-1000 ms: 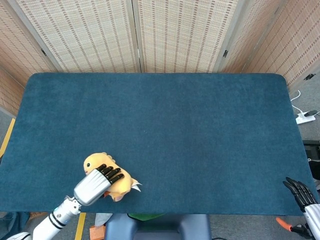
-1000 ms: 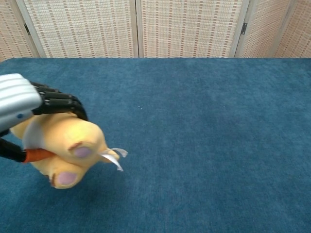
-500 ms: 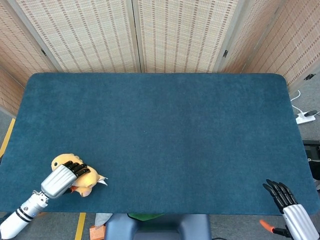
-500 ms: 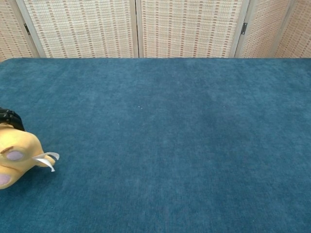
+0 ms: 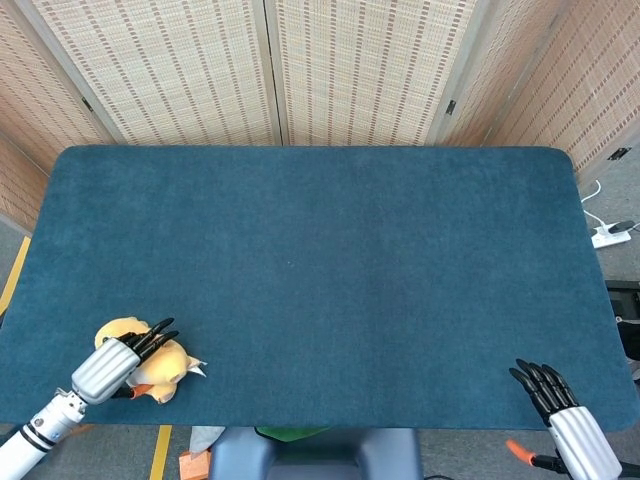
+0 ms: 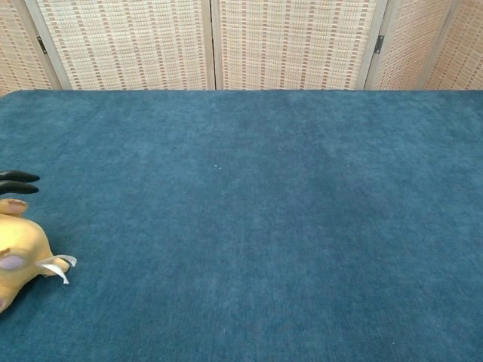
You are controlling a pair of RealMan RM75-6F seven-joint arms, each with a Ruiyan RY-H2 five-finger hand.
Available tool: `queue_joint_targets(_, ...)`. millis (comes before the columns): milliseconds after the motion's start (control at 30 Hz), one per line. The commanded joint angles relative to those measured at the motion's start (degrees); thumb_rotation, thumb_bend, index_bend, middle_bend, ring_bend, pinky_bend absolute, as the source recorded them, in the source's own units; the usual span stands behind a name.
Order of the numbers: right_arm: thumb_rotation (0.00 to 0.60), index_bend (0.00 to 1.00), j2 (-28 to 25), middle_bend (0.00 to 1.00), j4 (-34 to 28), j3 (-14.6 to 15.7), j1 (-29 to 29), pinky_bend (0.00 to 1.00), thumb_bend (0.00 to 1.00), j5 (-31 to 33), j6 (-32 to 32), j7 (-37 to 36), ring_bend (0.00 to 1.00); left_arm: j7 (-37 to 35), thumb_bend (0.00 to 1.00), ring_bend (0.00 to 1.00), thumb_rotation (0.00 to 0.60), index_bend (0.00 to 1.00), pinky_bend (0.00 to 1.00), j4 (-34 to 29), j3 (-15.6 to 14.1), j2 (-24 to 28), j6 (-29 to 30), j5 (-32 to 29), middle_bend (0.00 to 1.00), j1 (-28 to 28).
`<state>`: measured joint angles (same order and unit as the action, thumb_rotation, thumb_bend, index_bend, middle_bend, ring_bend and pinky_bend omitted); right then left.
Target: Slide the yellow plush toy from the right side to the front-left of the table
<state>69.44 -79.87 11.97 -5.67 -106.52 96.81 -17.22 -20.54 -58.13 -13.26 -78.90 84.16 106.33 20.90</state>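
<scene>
The yellow plush toy point(image 5: 160, 364) lies at the front-left of the blue table point(image 5: 330, 260), a white tag sticking out on its right. In the chest view only part of the toy point(image 6: 18, 258) shows at the left edge. My left hand point(image 5: 112, 364) lies over the toy's left side, its black fingers point(image 5: 156, 334) stretched out straight above the toy rather than curled on it. The fingertips point(image 6: 16, 181) hover just above the plush. My right hand point(image 5: 556, 402) sits at the table's front-right edge, fingers extended and holding nothing.
Woven screens point(image 5: 270, 70) stand behind the table's far edge. A white power strip point(image 5: 610, 236) lies on the floor beyond the right edge. The toy is close to the table's front edge.
The left hand carried the toy leftward along the front of the table, then straightened its fingers off the plush. The right hand has moved left along the front-right edge.
</scene>
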Motion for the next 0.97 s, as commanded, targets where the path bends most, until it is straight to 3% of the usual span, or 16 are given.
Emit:
queue_joint_targets(33,0.600,0.00,0.2,0.00,0.5,0.3,-0.1,0.00,0.09,-0.5,0.4,-0.8,0.00,-1.1,0.21,0.00,0.600,0.00,0.19,-4.8,0.5,1.9,0.8,-1.0,0.00,-0.3)
queue_joint_targets(267,0.600,0.00,0.0,0.00,1.9,0.5,-0.4,0.00,0.09,-1.6,2.3,-2.3,0.00,-1.7,0.21,0.00,0.600,0.00,0.18,-9.3,1.1,5.1,3.3,-1.9,0.00,-1.8)
queue_joint_targets(467,0.600,0.00,-0.5,0.00,1.0,-0.6,0.7,0.00,0.09,-2.2,2.7,-1.1,0.00,0.4,0.21,0.00,0.600,0.00,0.15,-16.5,0.7,11.6,11.9,-2.6,0.00,-7.5)
queue_joint_targets(600,0.600,0.00,-0.3,0.00,-1.0,-3.6,-0.2,0.00,0.09,0.3,4.2,5.9,0.00,2.2,0.22,0.00,0.600,0.00,0.15,-23.3,0.8,16.3,19.0,-9.6,0.00,-16.1)
queue_joint_targets(733,0.600,0.00,1.1,0.00,-3.0,-8.0,-2.4,0.00,0.09,3.9,7.9,17.6,0.00,5.8,0.25,0.00,0.600,0.00,0.13,-26.2,4.2,14.4,24.7,-20.0,0.00,-24.5)
queue_joint_targets(800,0.600,0.00,2.0,0.00,-3.7,-9.7,-3.2,0.00,0.09,5.2,9.3,21.3,0.00,6.4,0.27,0.00,0.600,0.00,0.13,-26.4,4.0,14.7,25.7,-19.4,0.00,-26.1)
queue_joint_targets(967,0.600,0.00,0.8,0.00,-5.3,-9.1,-3.9,0.00,0.11,6.1,8.5,21.3,0.00,5.6,0.28,0.00,0.600,0.00,0.13,-25.4,2.8,15.5,23.6,-15.7,0.00,-26.3)
